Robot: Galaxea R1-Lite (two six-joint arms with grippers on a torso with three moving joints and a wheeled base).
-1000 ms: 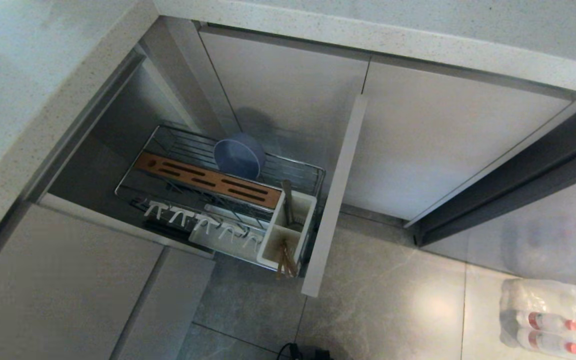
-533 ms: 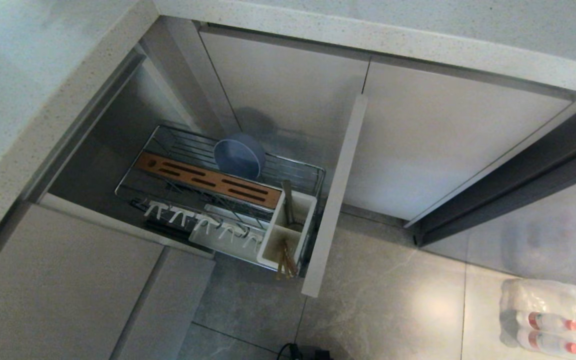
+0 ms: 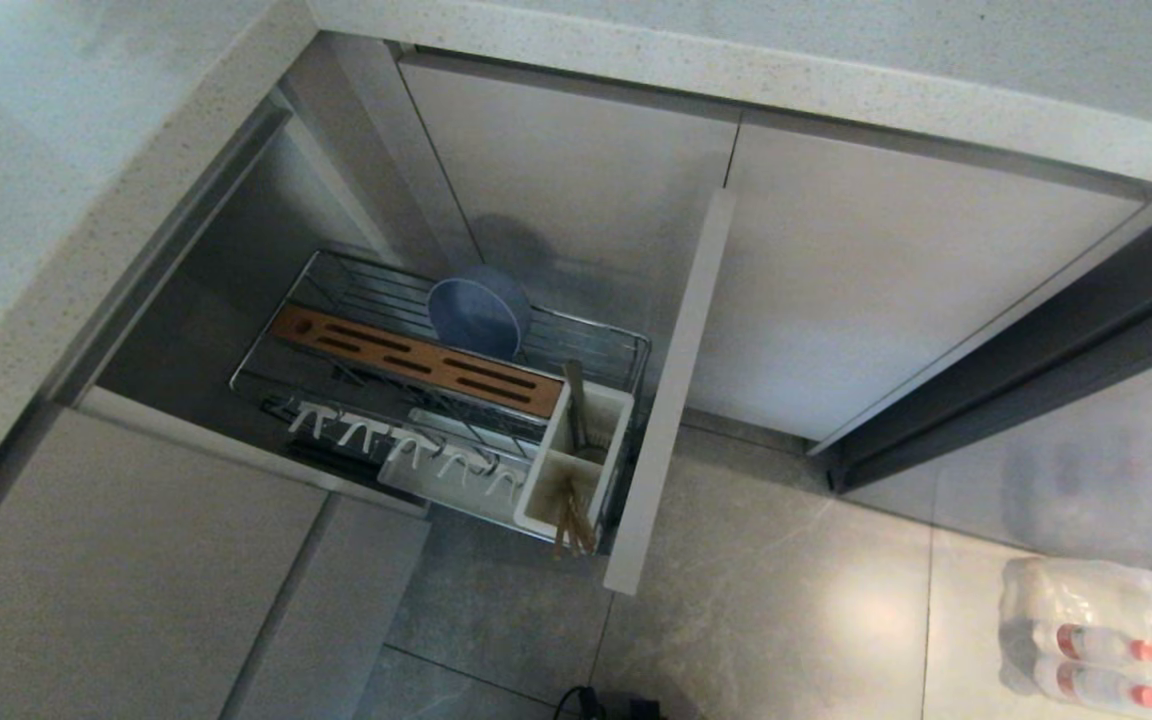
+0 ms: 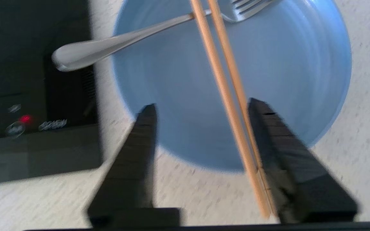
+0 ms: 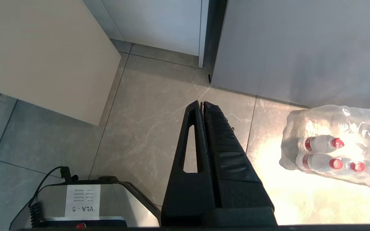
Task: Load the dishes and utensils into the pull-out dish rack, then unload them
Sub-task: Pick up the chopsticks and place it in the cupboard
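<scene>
In the left wrist view the light-blue plate (image 4: pixel 287 73) lies on a speckled counter (image 4: pixel 365 144). A silver fork (image 4: pixel 124 38) and a pair of wooden chopsticks (image 4: pixel 226 86) rest across it. My left gripper (image 4: pixel 202 104) hangs over the plate's near rim, open, with the chopsticks running close beside one finger (image 4: pixel 284 154). In the head view the pull-out dish rack (image 3: pixel 336 270) stands drawn out with the blue-grey bowl (image 3: pixel 479 310) on edge at its back. Brown sticks (image 3: pixel 571 520) stand in its white caddy (image 3: pixel 546 490). My right gripper (image 5: pixel 202 103) is shut and empty above the floor.
A black hob (image 4: pixel 27 80) with a red light borders the plate. The rack's beige front panel (image 3: pixel 671 390) juts out over the floor tiles. A wrapped pack of water bottles (image 5: pixel 332 147) lies on the floor, and my base (image 5: pixel 75 205) sits below the right gripper.
</scene>
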